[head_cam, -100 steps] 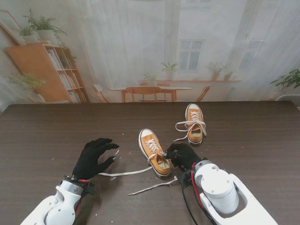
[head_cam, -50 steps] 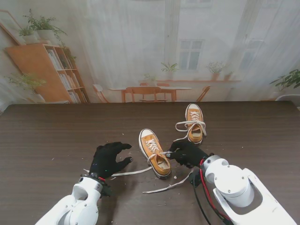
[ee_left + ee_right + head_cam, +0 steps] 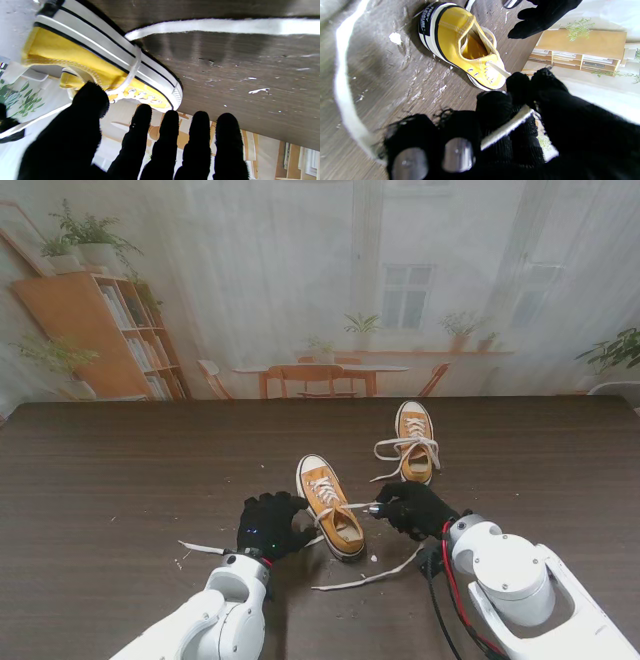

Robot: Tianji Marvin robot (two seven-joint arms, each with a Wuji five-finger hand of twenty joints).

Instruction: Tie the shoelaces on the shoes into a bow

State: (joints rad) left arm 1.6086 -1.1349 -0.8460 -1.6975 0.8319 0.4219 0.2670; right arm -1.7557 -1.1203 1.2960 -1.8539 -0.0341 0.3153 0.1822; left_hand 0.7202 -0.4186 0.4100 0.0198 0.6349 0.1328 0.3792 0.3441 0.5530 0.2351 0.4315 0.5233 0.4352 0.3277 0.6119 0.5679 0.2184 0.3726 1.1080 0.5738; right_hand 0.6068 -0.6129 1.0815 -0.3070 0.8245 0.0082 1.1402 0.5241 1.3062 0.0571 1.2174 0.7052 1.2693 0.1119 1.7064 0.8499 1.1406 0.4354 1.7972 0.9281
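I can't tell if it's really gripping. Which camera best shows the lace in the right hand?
The right wrist view: the lace runs pinched between the right hand fingers. The stand view shows it tiny; the left wrist view shows only a blurred stretch.

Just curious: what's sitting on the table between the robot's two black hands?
In the stand's view, the nearer yellow shoe lies between the left hand and the right hand, which pinches one of its white laces.
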